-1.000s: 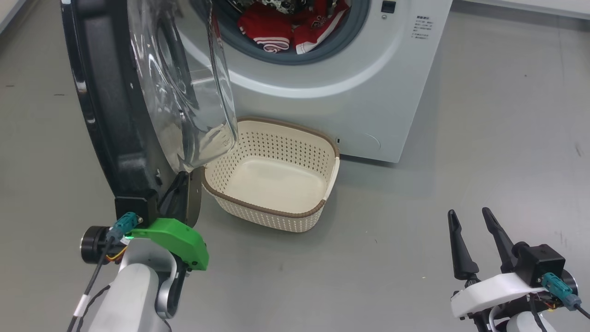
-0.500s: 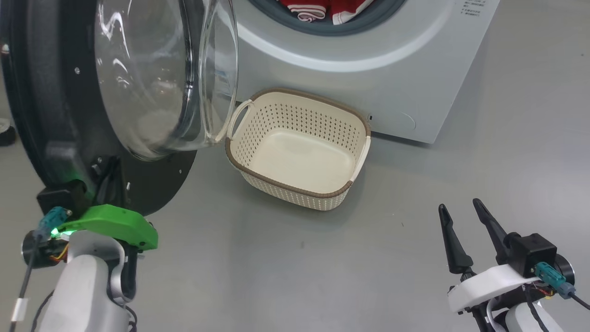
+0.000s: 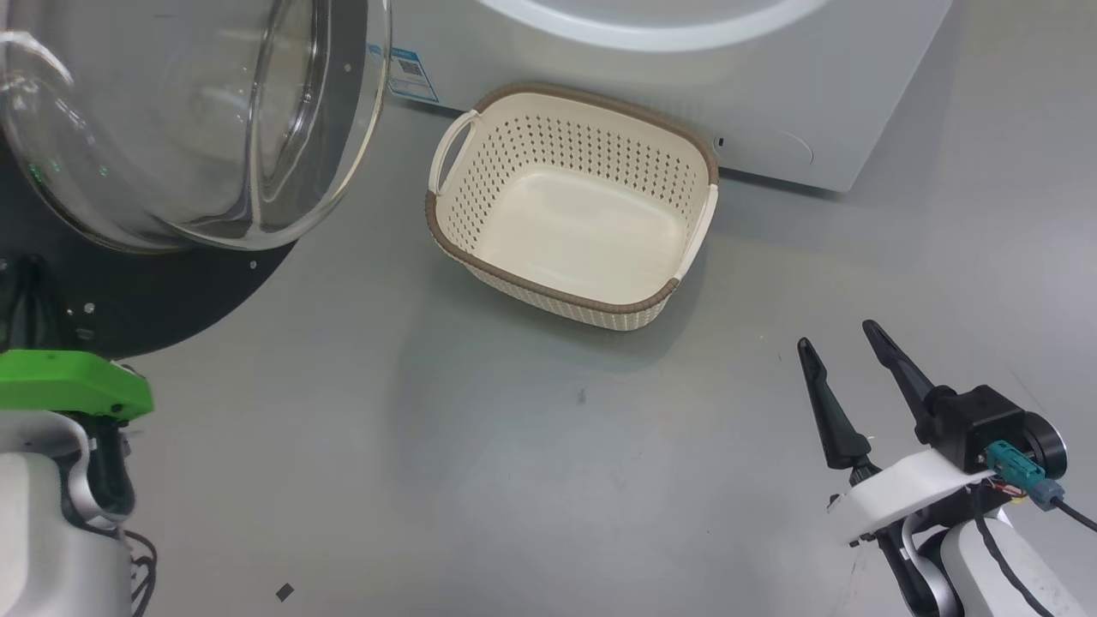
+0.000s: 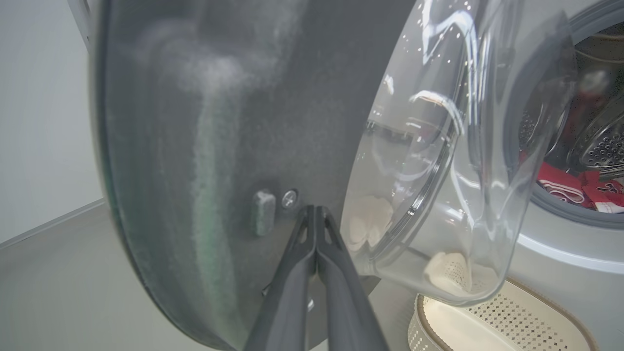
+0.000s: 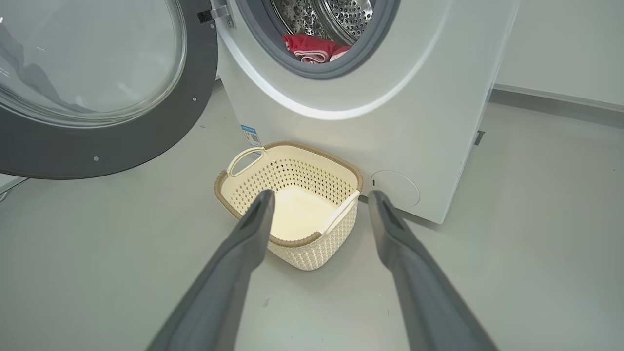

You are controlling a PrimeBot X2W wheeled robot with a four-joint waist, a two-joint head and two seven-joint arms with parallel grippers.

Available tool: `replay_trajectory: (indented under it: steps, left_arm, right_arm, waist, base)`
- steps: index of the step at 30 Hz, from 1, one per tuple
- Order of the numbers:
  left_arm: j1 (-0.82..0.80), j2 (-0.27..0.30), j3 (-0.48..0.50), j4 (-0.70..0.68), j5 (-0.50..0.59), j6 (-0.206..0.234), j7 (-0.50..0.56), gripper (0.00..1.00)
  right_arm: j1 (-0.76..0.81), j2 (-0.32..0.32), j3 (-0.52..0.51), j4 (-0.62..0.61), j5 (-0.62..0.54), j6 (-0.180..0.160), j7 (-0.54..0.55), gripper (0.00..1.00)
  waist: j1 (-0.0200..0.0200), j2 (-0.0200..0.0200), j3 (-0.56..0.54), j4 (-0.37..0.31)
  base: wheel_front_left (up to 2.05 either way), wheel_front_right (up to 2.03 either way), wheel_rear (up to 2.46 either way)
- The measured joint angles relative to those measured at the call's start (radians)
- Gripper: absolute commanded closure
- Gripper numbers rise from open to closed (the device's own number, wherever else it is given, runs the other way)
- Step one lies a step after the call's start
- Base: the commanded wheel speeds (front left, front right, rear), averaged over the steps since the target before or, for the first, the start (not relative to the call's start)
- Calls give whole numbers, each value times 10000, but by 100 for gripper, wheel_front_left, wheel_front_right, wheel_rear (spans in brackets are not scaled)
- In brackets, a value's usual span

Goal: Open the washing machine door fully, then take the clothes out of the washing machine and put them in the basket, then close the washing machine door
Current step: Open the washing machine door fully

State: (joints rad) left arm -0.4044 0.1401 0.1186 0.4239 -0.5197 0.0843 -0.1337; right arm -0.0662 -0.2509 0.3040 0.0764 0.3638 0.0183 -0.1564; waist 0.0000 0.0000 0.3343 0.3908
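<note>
The left gripper is seen with its two dark fingers pressed together and nothing caught between them. Its tips are set against the dark inner face of the washing machine door, just beside a small grey block and a screw; whether the tips actually press on that surface cannot be told. The door is swung wide, and its bulging glass window is turned outward over the grey floor. The right gripper is held with its fingers spread far apart and nothing between them, high above the floor, well apart from everything, and pointed toward the basket. The basket is placed on the floor just in front of the washing machine, below the drum opening, and nothing is held in it. The clothes are found inside the drum, heaped red and white against the lower lip of the grey gasket.
</note>
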Motion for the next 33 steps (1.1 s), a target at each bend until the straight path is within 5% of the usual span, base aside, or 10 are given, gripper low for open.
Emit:
replay_trajectory:
  steps: [19,33]
  left_arm:
    - [-1301,1151,986,1058,-510,12,2,100]
    - [-1621,1060,746,1969,-474,-180,-382,100]
  right_arm:
    - [-676,-372,-36,-439,-236,-27,546,0]
    - [-722,-405,-176,-291,-293,-31,508,0]
  waist:
    - [0,0,1519,-147]
    - [0,0,1492,-128]
  base:
    - [0,0,0]
    - [0,0,0]
